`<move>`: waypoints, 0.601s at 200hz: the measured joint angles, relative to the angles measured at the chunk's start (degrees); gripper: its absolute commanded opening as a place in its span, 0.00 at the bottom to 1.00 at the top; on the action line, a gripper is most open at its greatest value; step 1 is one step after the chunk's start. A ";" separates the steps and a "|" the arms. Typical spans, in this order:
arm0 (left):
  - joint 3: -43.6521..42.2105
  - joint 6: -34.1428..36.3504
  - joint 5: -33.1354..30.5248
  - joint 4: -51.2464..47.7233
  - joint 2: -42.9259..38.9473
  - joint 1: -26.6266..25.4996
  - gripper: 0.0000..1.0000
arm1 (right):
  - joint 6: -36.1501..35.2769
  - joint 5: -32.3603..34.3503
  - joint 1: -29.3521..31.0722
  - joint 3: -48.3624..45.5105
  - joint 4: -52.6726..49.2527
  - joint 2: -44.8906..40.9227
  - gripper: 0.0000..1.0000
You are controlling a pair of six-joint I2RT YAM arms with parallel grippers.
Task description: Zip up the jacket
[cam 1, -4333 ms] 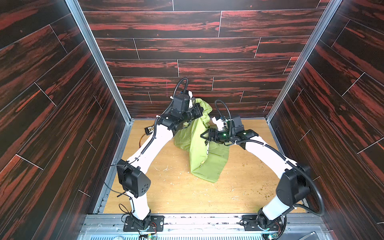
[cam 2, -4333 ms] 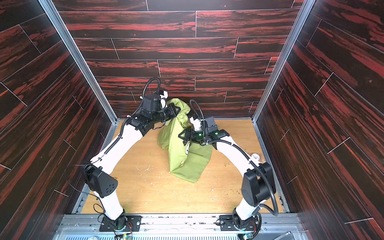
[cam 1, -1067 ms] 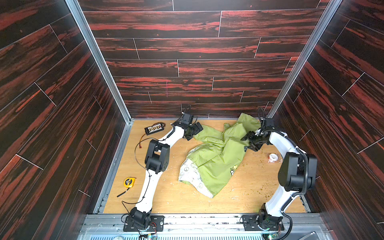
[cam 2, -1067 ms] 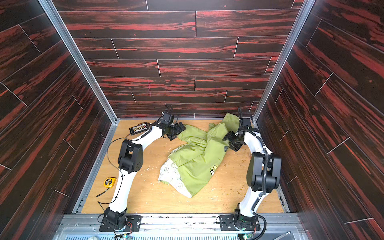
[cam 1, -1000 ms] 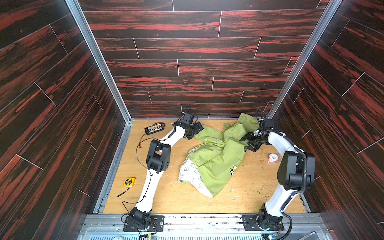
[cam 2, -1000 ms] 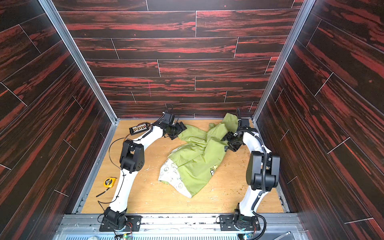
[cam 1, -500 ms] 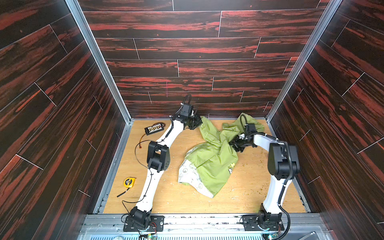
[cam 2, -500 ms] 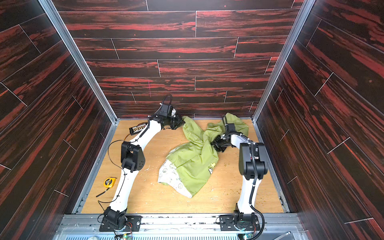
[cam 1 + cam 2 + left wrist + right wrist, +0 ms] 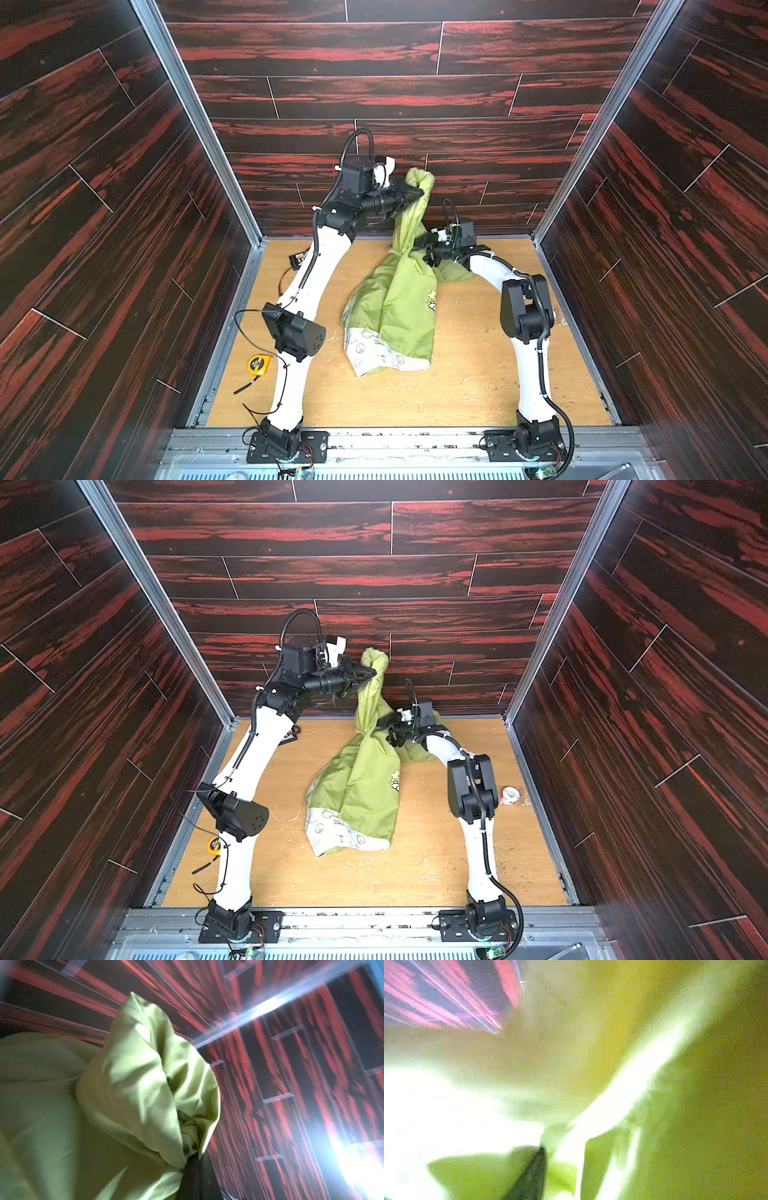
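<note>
The olive-green jacket (image 9: 399,307) (image 9: 361,787) hangs in a twisted rope from my raised left gripper (image 9: 417,192) (image 9: 371,672) down to the wooden floor, where its pale printed lining (image 9: 374,353) shows at the lower edge. In the left wrist view the left gripper (image 9: 196,1167) is shut on a bunched fold of the jacket (image 9: 135,1084). My right gripper (image 9: 424,245) (image 9: 388,729) is at the twisted part, lower down. Its wrist view is blurred and filled with the jacket (image 9: 695,1105), so its jaws are unclear. The zipper is not visible.
A yellow tape measure (image 9: 257,365) and a loose black cable lie by the left arm's elbow. A small black device (image 9: 297,258) sits at the back left. A white tape roll (image 9: 509,793) lies by the right wall. Dark wood-panel walls close in three sides.
My left gripper has closed on the jacket and lifted it high against the back wall. The right gripper has moved inward to the twisted cloth, and the jacket now hangs instead of lying spread.
</note>
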 measured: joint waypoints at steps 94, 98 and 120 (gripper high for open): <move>1.22 -2.86 4.42 2.27 3.76 -9.99 0.00 | -23.67 17.09 -26.45 -26.21 -35.12 -25.40 0.71; 1.27 -2.97 4.46 2.40 4.00 -10.34 0.00 | -24.22 17.18 -27.04 -26.71 -35.58 -26.64 0.71; 1.29 -3.06 5.05 2.84 6.14 -13.20 0.00 | -26.88 17.51 -28.35 -27.54 -37.38 -33.57 0.71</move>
